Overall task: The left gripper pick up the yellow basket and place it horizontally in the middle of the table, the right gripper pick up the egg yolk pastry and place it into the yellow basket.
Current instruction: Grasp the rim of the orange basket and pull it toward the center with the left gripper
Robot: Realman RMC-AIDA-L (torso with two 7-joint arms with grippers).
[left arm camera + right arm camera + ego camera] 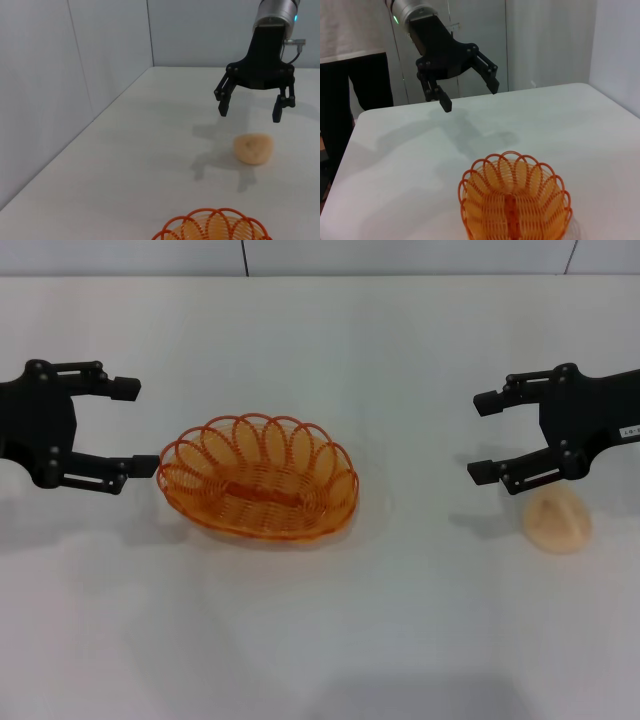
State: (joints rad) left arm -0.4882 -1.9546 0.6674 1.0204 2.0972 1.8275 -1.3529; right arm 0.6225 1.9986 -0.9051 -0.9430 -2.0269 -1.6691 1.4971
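Left gripper: sitting at the left edge of the head view, hanging above the table with its two fingers spread wide and gripping nothing; the lower fingertip is reaching just beside the basket's left rim, and whether it is touching cannot be told.
Right gripper: sitting at the right edge of the head view, fingers spread apart and holding nothing, hovering just above and left of the pastry.
Basket: resting upright, mouth up, on the table a little left of centre in the head view; its long axis is running left to right across the frame, tilting slightly down toward the right.
Pastry: lying on the table at the right of the head view, under the right gripper's wrist, well apart from the basket.
Table: spreading white across the whole head view.
Surroundings: a pale wall is standing along the table's edge at the left of the left wrist view; a person in dark trousers is standing beyond the table's far edge at the left of the right wrist view.
In the way: open tabletop is lying between basket and pastry.
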